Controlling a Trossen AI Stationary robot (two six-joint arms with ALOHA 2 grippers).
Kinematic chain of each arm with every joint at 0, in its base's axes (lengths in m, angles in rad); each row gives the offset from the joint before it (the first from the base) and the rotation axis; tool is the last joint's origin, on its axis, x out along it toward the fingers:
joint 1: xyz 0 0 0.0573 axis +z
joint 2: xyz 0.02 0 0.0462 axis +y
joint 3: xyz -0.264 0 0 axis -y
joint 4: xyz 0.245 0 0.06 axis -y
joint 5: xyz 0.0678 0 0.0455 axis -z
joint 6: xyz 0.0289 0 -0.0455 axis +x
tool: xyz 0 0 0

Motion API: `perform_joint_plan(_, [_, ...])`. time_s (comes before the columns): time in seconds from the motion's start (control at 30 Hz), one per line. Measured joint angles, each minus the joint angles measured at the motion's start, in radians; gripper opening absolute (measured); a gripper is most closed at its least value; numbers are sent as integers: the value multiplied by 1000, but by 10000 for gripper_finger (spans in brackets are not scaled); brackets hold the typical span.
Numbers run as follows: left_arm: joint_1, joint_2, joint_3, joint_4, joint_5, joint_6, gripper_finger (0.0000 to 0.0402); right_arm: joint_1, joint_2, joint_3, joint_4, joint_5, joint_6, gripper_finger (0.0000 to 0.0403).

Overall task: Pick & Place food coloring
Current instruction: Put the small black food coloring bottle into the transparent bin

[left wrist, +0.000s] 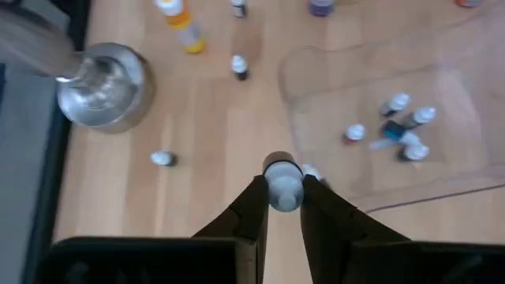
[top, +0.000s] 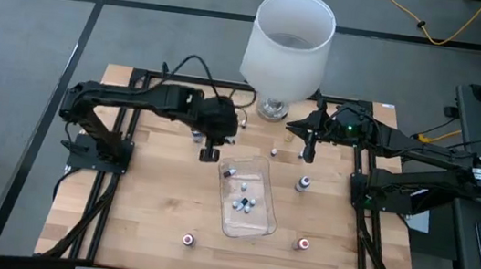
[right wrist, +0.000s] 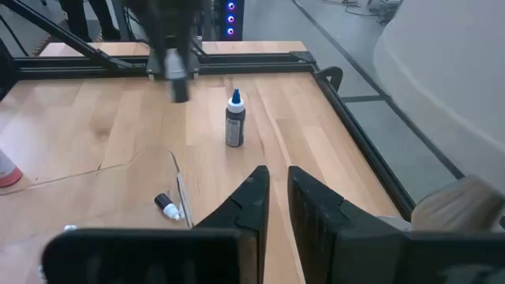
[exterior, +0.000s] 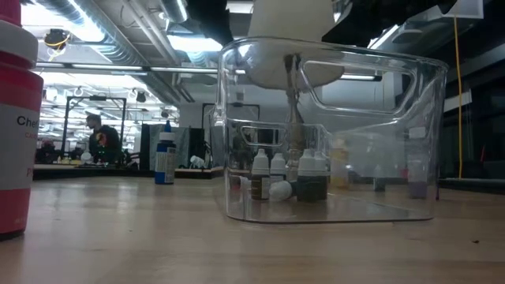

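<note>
High view showed the clear plastic tray [top: 249,229] lying near the middle of the wooden table [top: 140,205], with about five small food coloring bottles [top: 244,203] inside it; the exact count could not be told from above. Loose bottles stood or lay on the bare wood around it: one with a red cap [top: 188,239] near the front edge to the left, another red-capped one [top: 303,244] just right of the tray's front end, a darker one [top: 303,184] right of the tray, and one small one [top: 274,152] nearer the lamp [top: 287,48]. That single large white lamp stood at the table's far edge between the two arms.

The left gripper [top: 210,154] hung above the wood just left of the tray's far end. In the left wrist view its fingers [left wrist: 248,207] were closed around one white-capped bottle [left wrist: 282,185], held upright between them, with the tray and five bottles [left wrist: 402,132] beyond it.

The right gripper [top: 308,154] hovered near the lamp base, beside the tray's far right corner. Its fingers [right wrist: 251,193] stood a narrow gap apart and held nothing; one dark bottle with a blue tip [right wrist: 234,118] stood upright ahead of them.

In the low view a red bottle [exterior: 17,118] at the near left carried dark lettering beginning "Che"; the rest was cut off. A person [exterior: 100,142] stood far back in the room.
</note>
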Motion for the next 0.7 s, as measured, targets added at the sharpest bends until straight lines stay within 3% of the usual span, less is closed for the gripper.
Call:
perform_joint_plan(0.3, [-131,111,0,27,43,-25,51,0,0,0,-5,0,0,53])
perform_joint_plan(0.53, [-154,183,0,57,215,50,51,0,0,0,-4,0,-43,53])
perform_joint_plan(0.7, [-153,224,0,59,252,144,52,0,0,0,-4,0,-48,53])
